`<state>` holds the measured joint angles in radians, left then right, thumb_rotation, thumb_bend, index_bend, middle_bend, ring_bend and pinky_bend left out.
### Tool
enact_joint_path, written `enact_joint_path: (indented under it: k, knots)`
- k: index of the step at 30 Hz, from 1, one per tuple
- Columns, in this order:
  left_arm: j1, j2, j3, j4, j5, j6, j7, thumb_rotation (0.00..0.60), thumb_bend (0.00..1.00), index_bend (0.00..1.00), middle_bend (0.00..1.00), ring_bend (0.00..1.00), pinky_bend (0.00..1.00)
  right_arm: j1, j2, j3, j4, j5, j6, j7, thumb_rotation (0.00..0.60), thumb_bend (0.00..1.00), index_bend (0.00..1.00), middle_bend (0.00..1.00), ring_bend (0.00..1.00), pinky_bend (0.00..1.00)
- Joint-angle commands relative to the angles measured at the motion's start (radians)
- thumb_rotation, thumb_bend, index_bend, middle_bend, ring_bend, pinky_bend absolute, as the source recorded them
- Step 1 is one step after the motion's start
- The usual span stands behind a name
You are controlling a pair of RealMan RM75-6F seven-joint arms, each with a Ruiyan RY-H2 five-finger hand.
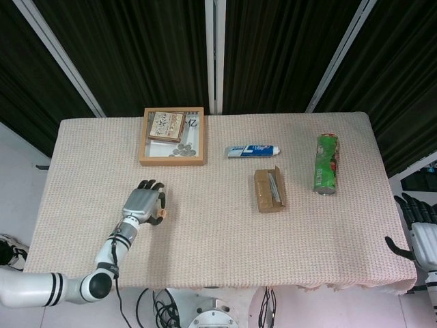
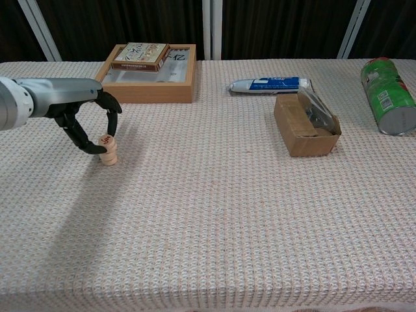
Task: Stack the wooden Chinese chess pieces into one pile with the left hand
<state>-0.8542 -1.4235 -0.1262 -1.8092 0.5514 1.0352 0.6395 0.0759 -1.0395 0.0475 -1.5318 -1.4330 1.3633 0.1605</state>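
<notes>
A cloth-covered table [image 2: 214, 221] carries a wooden tray [image 2: 151, 91], toothpaste tube [image 2: 270, 84], cardboard box [image 2: 304, 127], green can [image 2: 389, 104] and chess-piece pile [image 2: 108, 150].

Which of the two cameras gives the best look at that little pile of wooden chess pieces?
The chest view: the stack of chess pieces stands side-on, its layers visible, between the left hand's fingers. In the head view, looking down, only a small disc peeks out beside that hand.

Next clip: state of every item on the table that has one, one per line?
Chess piece pile: upright, stacked.
Left robot hand: fingers curved around the pile's top; contact unclear.
Right robot hand: off the table edge, fingers apart, empty.
Wooden tray: holds a card box.
Cardboard box: open.
Green can: lying on its side.
Toothpaste tube: lying flat.
</notes>
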Motion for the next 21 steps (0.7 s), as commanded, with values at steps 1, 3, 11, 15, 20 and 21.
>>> enact_joint_path:
  k: [1,3,11,15,20,21]
  knots:
    - [0.0,0.001,0.003,0.003,-0.001,-0.001,-0.006,0.6,0.26,0.48,0.12,0.0,0.0,0.0,0.0,0.0,0.0,0.0,-0.001,-0.001,0.6,0.22,0.0,0.0,0.0,0.0]
    - [0.0,0.003,0.004,0.005,0.0,-0.002,-0.015,0.6,0.26,0.48,0.12,0.0,0.0,0.001,0.001,0.0,-0.002,0.001,-0.003,-0.003,0.6,0.22,0.0,0.0,0.0,0.0]
    - [0.0,0.012,0.012,0.003,0.005,-0.005,-0.033,0.6,0.26,0.45,0.12,0.0,0.0,0.002,0.001,0.0,-0.003,0.003,-0.006,-0.01,0.6,0.22,0.0,0.0,0.0,0.0]
    - [0.001,0.016,0.013,-0.001,0.01,0.002,-0.042,0.6,0.26,0.44,0.11,0.0,0.0,0.001,0.001,0.0,-0.005,0.004,-0.004,-0.012,0.6,0.22,0.0,0.0,0.0,0.0]
    - [0.01,0.065,0.012,-0.071,0.028,0.041,-0.04,0.6,0.26,0.32,0.1,0.0,0.0,0.001,0.002,0.0,-0.006,0.005,-0.005,-0.014,0.6,0.22,0.0,0.0,0.0,0.0]
    - [0.017,0.082,0.014,-0.094,0.04,0.06,-0.041,0.6,0.26,0.3,0.09,0.0,0.0,0.001,0.002,0.0,-0.007,0.004,-0.004,-0.014,0.6,0.22,0.0,0.0,0.0,0.0]
